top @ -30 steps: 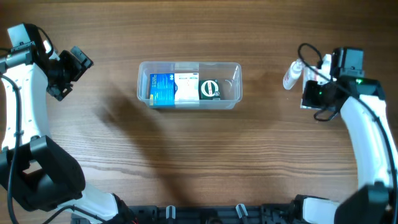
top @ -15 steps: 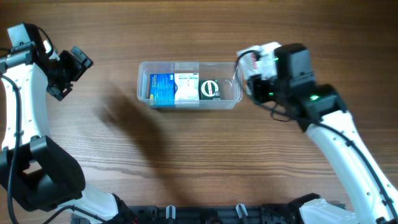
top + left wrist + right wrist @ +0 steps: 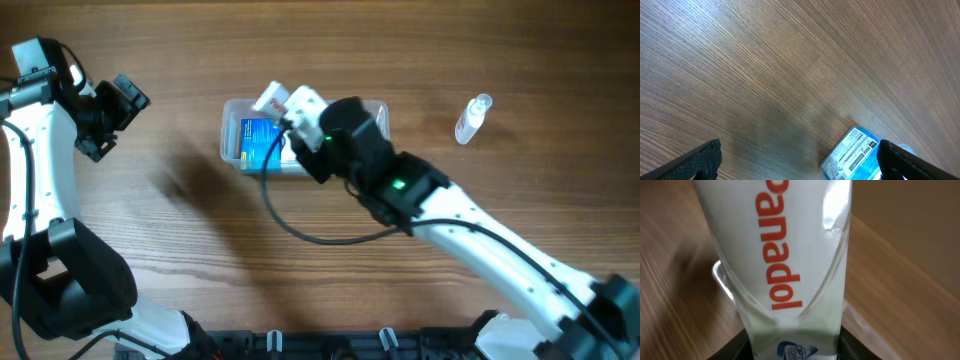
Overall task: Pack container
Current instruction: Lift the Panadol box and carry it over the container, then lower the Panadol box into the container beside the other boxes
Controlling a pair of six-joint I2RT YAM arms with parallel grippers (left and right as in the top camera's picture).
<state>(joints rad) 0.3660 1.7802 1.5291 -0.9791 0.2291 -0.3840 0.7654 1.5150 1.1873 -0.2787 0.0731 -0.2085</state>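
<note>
The clear plastic container (image 3: 232, 140) lies at the table's middle back, with a blue box (image 3: 258, 140) in its left end. My right gripper (image 3: 290, 115) is shut on a white Panadol box (image 3: 275, 99) and holds it above the container's left half; the arm hides the container's middle. In the right wrist view the Panadol box (image 3: 785, 265) fills the frame between my jaws (image 3: 795, 347), with the container's rim (image 3: 722, 280) behind it. My left gripper (image 3: 118, 120) is open and empty at the far left. Its wrist view shows another blue item on the table.
A small clear bottle (image 3: 472, 118) lies on the wooden table to the right of the container. My right arm (image 3: 450, 215) stretches diagonally from the lower right across the table's middle. A black cable (image 3: 300, 225) hangs from it.
My right arm has swung left from beside the small bottle to over the container, carrying the white Panadol box. The bottle stays on the table. My left arm has not moved.
</note>
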